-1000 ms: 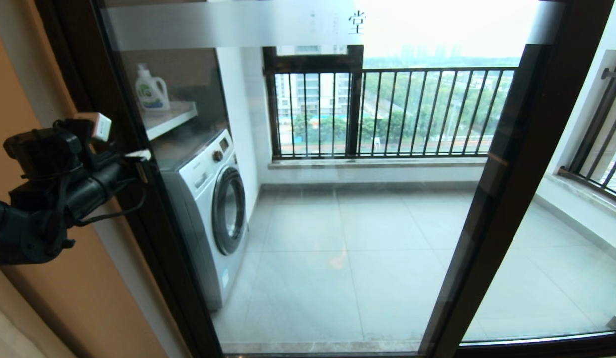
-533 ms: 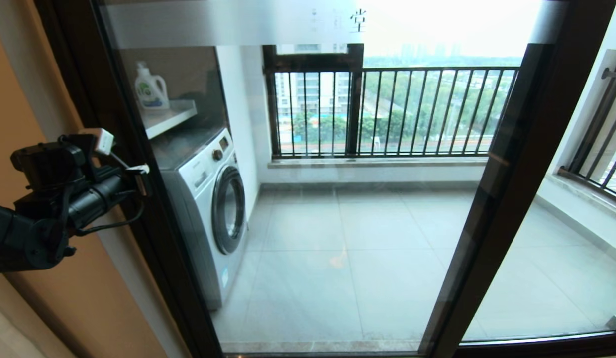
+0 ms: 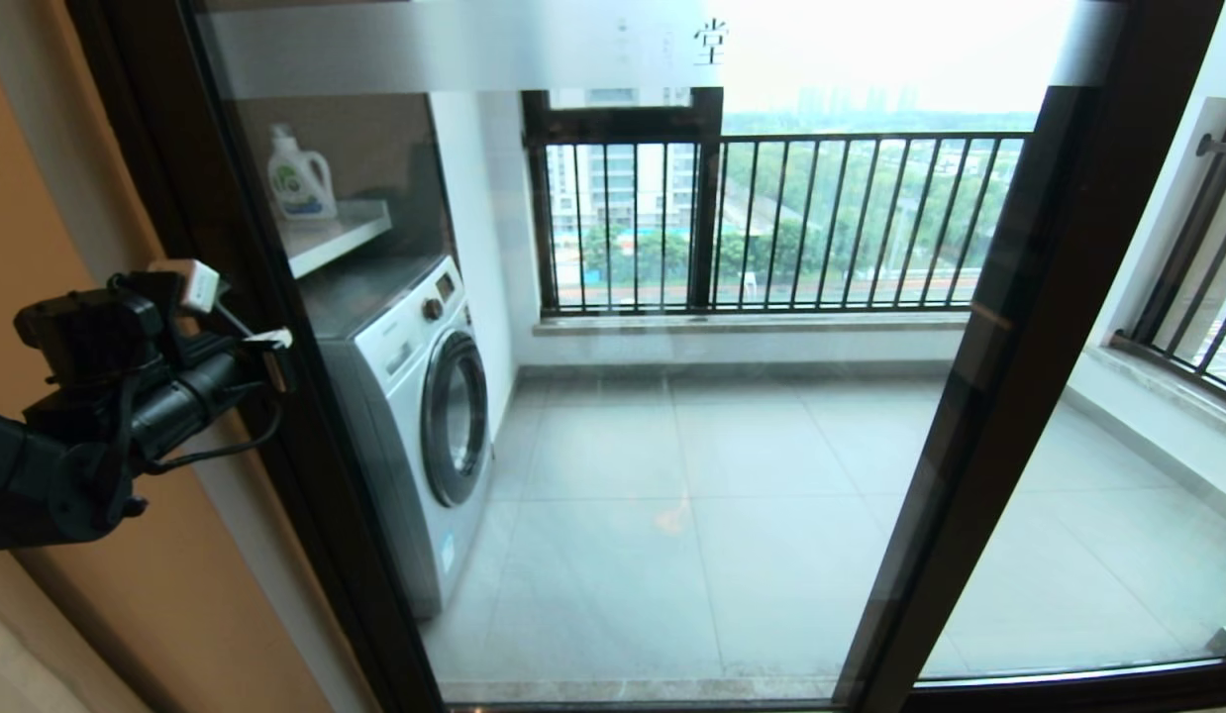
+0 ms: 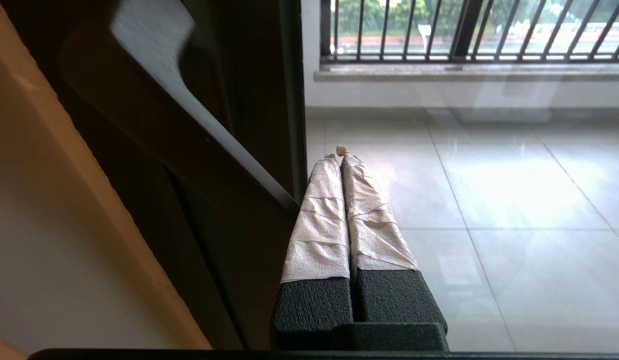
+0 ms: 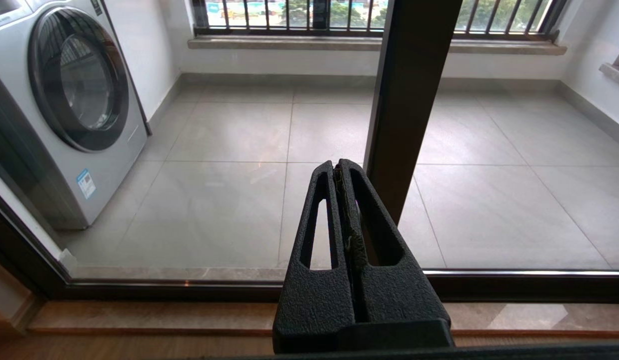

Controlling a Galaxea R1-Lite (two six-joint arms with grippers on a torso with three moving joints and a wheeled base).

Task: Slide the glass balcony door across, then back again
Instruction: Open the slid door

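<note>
The glass balcony door (image 3: 672, 446) fills the head view, a clear panel in a dark frame whose left stile (image 3: 266, 248) runs beside the wall. My left gripper (image 3: 276, 342) reaches to that stile at mid height. In the left wrist view its paper-taped fingers (image 4: 319, 220) are pressed together and lie against the glass right beside the stile, under a slanting dark bar (image 4: 199, 125) that looks like the door's handle; they hold nothing. My right gripper (image 5: 337, 167), out of the head view, hangs low and shut before the glass, just left of the middle stile (image 5: 409, 100).
Behind the glass stand a white washing machine (image 3: 425, 416), a detergent bottle (image 3: 301, 178) on a shelf, and a black barred railing (image 3: 771, 228). An orange wall (image 3: 39, 198) borders the door on the left. The bottom track (image 5: 139, 290) runs along a wooden floor.
My left arm has sunk a little along the door's left stile, then held. The door frame and right stile show no clear shift.
</note>
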